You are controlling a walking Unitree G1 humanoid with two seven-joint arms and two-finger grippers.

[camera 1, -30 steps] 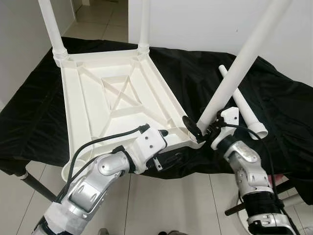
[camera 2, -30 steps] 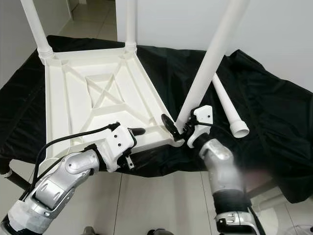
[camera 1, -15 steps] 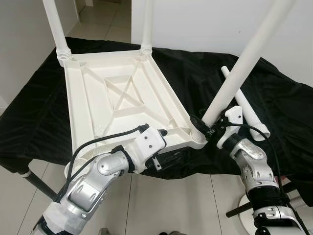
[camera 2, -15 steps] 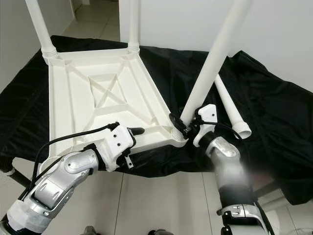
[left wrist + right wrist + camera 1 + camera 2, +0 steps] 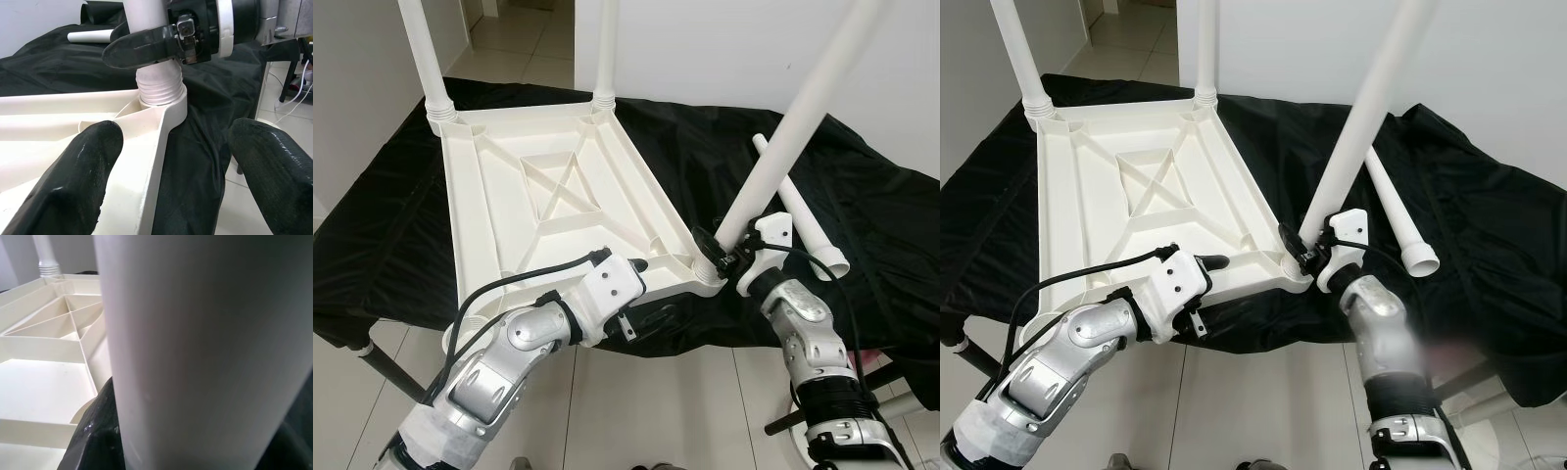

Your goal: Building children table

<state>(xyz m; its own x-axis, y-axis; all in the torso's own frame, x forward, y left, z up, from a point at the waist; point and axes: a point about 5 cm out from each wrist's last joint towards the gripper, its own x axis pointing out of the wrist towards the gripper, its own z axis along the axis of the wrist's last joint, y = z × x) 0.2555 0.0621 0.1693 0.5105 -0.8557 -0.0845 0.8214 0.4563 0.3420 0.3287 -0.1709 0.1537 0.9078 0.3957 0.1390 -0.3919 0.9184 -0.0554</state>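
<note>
A white plastic children's table top lies upside down on a black cloth, its ribbed underside with a crossed brace facing up and its long axis running away from the robot. Two white legs already stand upright in its far corners, the far left leg and the far right leg. At the near right corner the right gripper is clenched around the base of a third leg, which stands upright in that corner. The left wrist view adds what the head views cannot resolve: the third leg's threaded end sits in the round corner socket, with several thread rings above the rim, and one black finger of the right gripper presses the tube just above the threads. The left gripper is spread wide, its two fingers either side of the table's near edge and touching nothing visible; the head views show it just under that near edge. The right wrist view shows the gripped tube up close, with the ribbed underside beyond it. A spare fourth leg lies loose on the cloth to the right, near the gripped leg, pointing away from the robot, open end nearest.
</note>
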